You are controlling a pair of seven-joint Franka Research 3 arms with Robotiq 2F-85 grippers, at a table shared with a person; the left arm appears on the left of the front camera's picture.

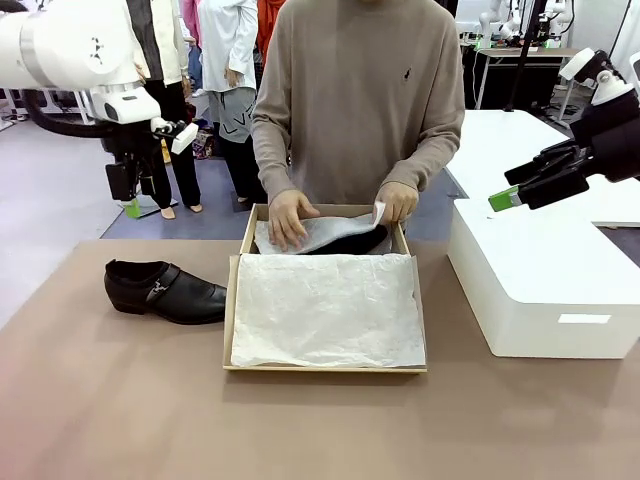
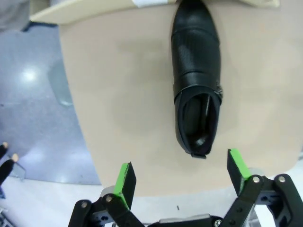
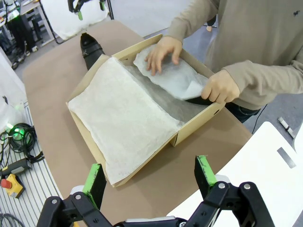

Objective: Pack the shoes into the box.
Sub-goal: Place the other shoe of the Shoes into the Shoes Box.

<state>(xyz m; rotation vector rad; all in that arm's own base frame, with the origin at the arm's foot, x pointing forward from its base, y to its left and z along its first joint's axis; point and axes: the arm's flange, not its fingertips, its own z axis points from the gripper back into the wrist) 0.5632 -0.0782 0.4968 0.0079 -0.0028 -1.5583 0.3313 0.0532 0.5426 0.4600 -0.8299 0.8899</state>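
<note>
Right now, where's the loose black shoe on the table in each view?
Front view: glossy black leather dress shoe lies left of the tan cardboard shoebox.
Left wrist view: shoe upper middle, toe towards the shoebox at the top edge.
Right wrist view: shoe top left, beyond the shoebox.
Shared landmark: the shoebox.

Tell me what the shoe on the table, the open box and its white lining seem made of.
Shoe: probably black leather, or a look-alike, smooth with a soft sheen; light glints along the toe. Box: tan cardboard, matte, with plain brown edges. Lining: thin white tissue paper, judging by its fine crinkles.
</note>
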